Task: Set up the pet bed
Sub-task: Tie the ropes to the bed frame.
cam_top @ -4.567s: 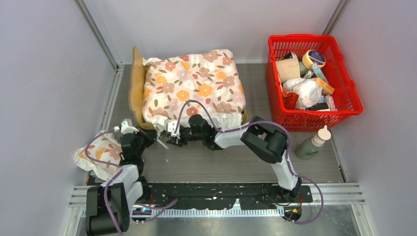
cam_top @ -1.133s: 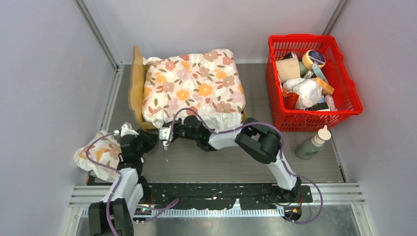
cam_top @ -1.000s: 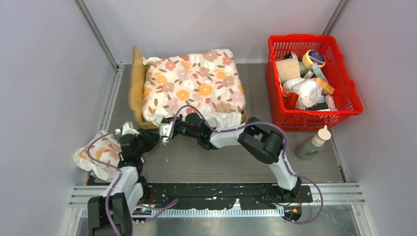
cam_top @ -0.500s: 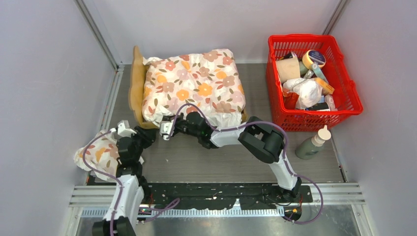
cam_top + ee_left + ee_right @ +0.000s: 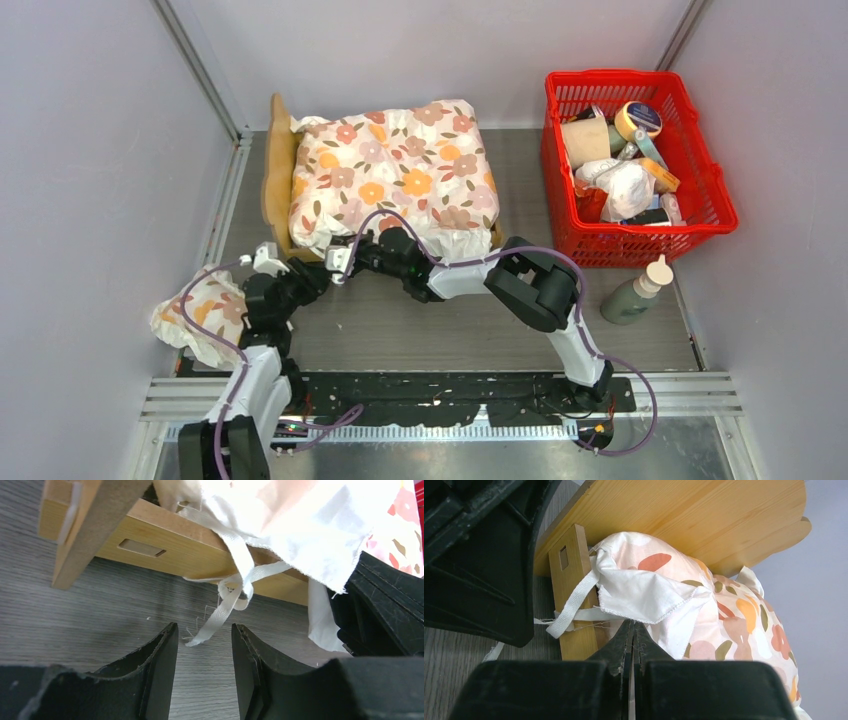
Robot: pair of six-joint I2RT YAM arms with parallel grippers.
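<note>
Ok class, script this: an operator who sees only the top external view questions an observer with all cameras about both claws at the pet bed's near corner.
Operator: Is the left claw open or shut?
Observer: Open. In its wrist view the left claw is empty, and a knotted white fabric tie dangles from the white floral-print cushion in front of the gap.
Operator: And the right claw?
Observer: Shut. Its wrist view shows the right claw with fingertips together just under the cushion's white corner, beside the corner post of the small light-wood pet bed, which a tie wraps around.
</note>
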